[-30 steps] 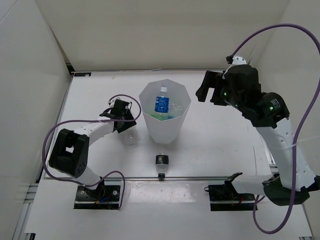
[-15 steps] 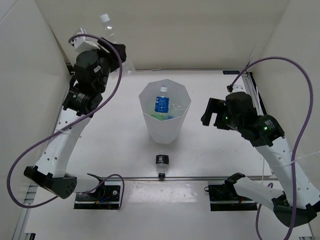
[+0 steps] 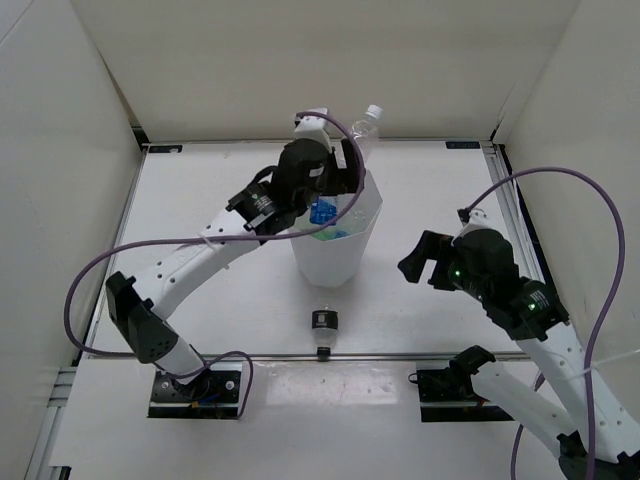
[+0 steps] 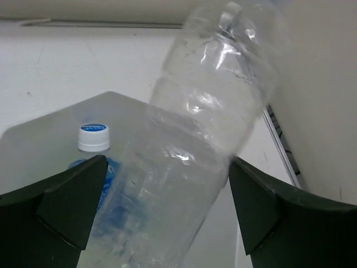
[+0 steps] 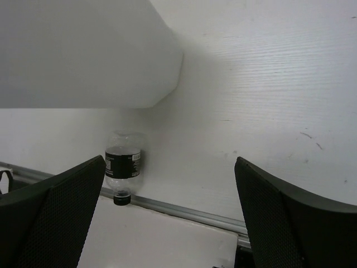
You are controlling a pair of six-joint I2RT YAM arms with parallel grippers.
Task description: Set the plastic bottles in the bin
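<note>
Wide open on the left gripper, raised over the far rim of the bin. Between its fingers, the plain clear bottle, tilted, white cap up toward the far right, base dipping toward the bin's mouth. Fills nearly the whole gap with its ribbed, see-through wall; cannot tell from the wrist view whether either pad touches it. Inside the bin, just below and left of it, a blue-labelled bottle standing cap up. Wide open too on the right gripper, well above the table at the right of the bin, gripping nothing. On the table just near of the bin, the short black-labelled bottle lying flat, cap toward the near rail, well apart from both grippers.
</note>
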